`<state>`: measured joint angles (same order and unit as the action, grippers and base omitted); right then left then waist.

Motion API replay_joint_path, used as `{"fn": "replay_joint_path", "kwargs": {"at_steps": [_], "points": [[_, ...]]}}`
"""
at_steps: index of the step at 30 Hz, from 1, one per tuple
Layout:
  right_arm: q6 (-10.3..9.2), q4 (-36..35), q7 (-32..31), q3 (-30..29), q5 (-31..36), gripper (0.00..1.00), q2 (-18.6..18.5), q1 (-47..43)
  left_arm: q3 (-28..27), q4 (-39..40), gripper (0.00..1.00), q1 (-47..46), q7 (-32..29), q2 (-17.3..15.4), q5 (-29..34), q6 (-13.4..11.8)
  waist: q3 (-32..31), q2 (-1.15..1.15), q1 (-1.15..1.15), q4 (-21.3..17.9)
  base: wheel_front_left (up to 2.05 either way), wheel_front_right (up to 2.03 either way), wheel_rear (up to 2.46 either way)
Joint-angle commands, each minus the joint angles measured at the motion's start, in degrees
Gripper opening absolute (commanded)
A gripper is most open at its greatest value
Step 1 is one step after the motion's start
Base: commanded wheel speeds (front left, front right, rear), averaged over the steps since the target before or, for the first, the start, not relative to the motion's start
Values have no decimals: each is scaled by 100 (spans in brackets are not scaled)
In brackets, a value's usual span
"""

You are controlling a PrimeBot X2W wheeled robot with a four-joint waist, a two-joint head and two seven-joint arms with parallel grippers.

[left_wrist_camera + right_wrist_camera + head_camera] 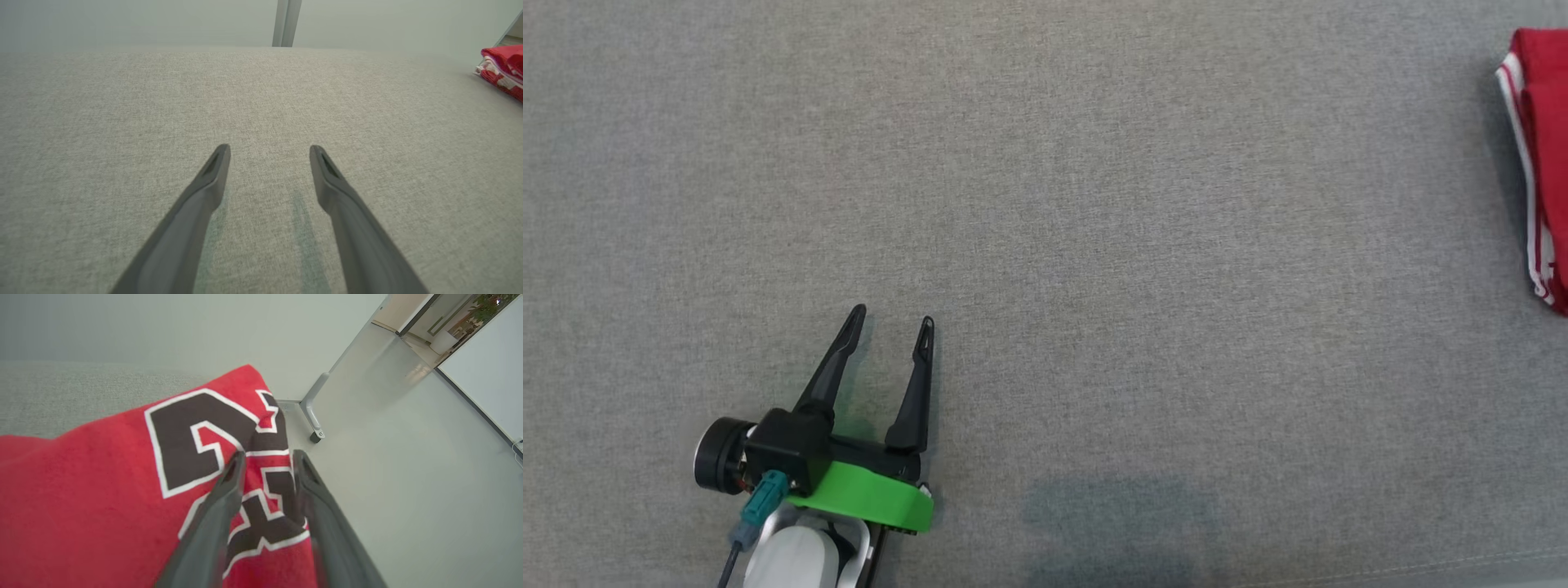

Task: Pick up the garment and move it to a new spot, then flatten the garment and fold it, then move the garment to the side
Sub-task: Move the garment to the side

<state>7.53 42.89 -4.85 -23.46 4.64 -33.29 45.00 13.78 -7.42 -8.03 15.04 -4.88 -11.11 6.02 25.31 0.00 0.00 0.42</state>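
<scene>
Under the right end effector (268, 456): folded red jersey (102, 490) at the edge of the grey tabletop (49, 396). Black, white-edged "2" legible; the next numeral is half hidden behind the fingers. Jaws narrowly parted over the cloth. Left end effector (892, 317) spread wide, empty; jersey far to its right, cut off by the frame.

The red garment (81, 490) bears a black, white-edged "2"; the figure beside it is partly hidden.

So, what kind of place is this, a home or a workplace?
Probably a workplace, such as a lab or an office. Beside the grey fabric-covered surface there is a smooth pale floor with a metal leg on it, a white partition panel and a potted plant farther off.
</scene>
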Motion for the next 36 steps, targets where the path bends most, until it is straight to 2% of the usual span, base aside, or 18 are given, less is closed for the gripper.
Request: {"fn": "replay_joint_path", "kwargs": {"at_steps": [1, 11, 15, 20, 30, 36], "points": [[-9, -29, 182, -88, 134, 100, 38, 94, -1, 5, 100, -97, 15, -51, 17, -32, 99, 0, 0, 91, 0, 0, 0], [-9, 432, 795, -317, 408, 100, 415, 275, -14, -22, 100, -135, 15, -107, -15, -83, -2, 0, 0, -33, 0, 0, 0], [-9, 457, 1141, -38, 296, 100, 604, 420, -63, -22, 100, -151, 15, -125, -57, -106, -201, 0, 0, -113, 0, 0, 0], [-9, 330, 1545, 459, -38, 100, 1083, 458, -310, 56, 100, -161, 15, -100, -263, -186, -616, 0, 0, -228, 0, 0, 0], [-9, -444, 1944, 1645, -774, 100, 2129, -395, -805, 75, 100, 83, 16, 2, -532, -551, -1512, 0, 0, -251, 0, 0, 0], [-9, -1264, 1996, 1901, -941, 100, 2738, -1310, -898, 3, 100, 363, 16, 64, -664, -641, -1948, 0, 0, -233, 0, 0, 0]]}}
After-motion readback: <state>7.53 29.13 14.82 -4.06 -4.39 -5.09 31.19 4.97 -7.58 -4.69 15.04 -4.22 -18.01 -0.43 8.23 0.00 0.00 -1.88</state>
